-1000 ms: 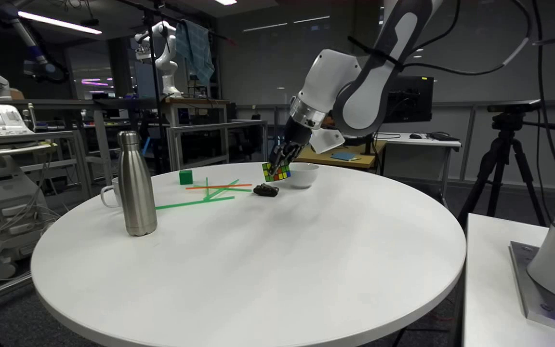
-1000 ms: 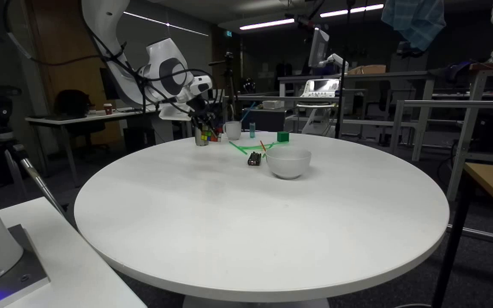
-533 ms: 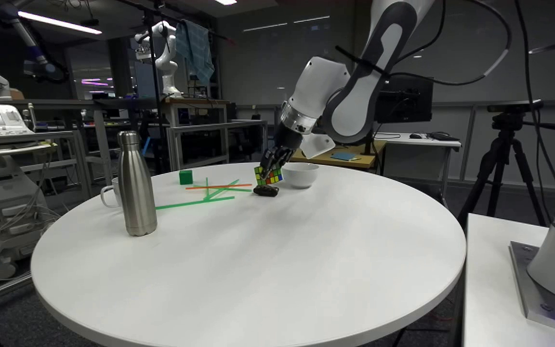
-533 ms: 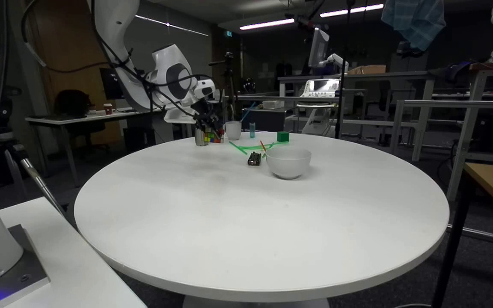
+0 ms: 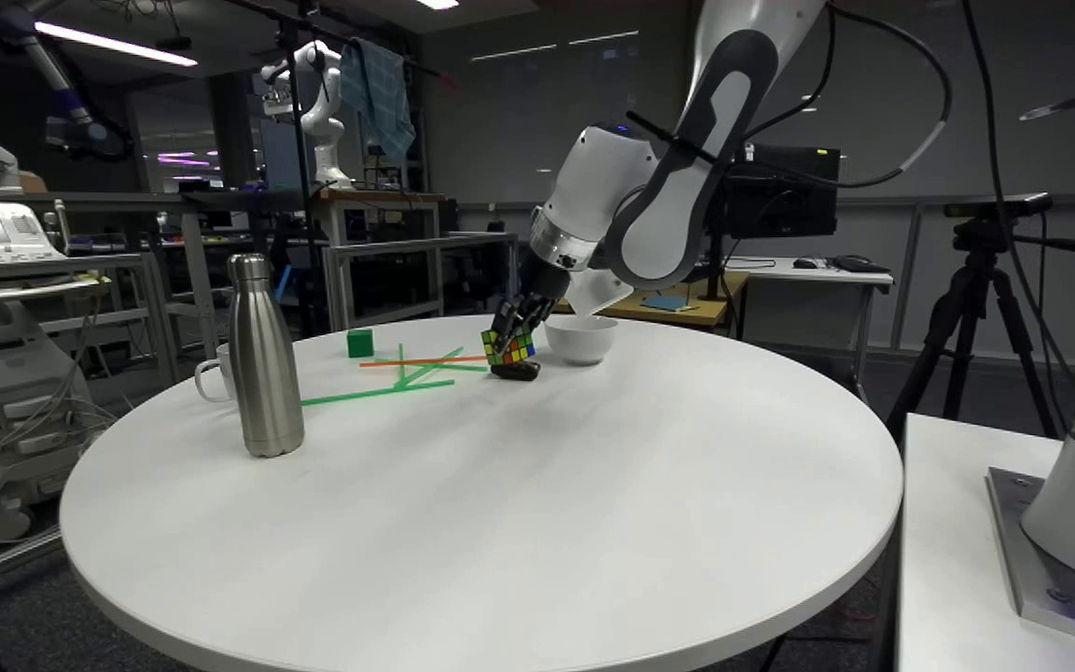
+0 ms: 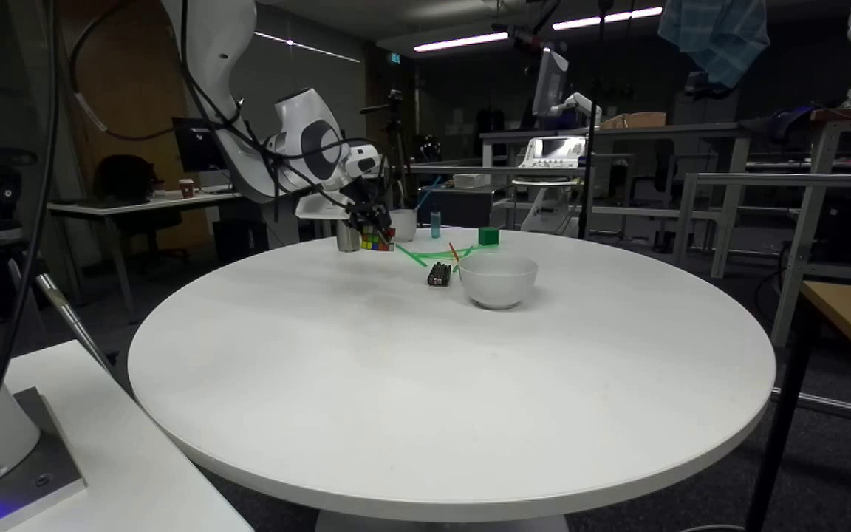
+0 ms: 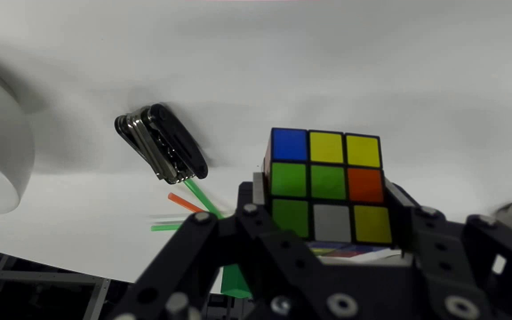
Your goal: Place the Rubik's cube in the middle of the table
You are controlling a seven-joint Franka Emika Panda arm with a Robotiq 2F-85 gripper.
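- Black gripper [image 7: 326,191] clasps multicoloured Rubik's cube [image 7: 328,182] by opposite sides, likely for balance.
- Before me, round white worktop [image 5: 519,504] spreads toward the cube's six o'clock.

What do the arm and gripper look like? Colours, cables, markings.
The arm has rounded white shells with dark-grey edging, a silver wrist collar and looping black cables. The gripper is black and jointed, with shiny screws and pale finger pads. No lettering is legible.
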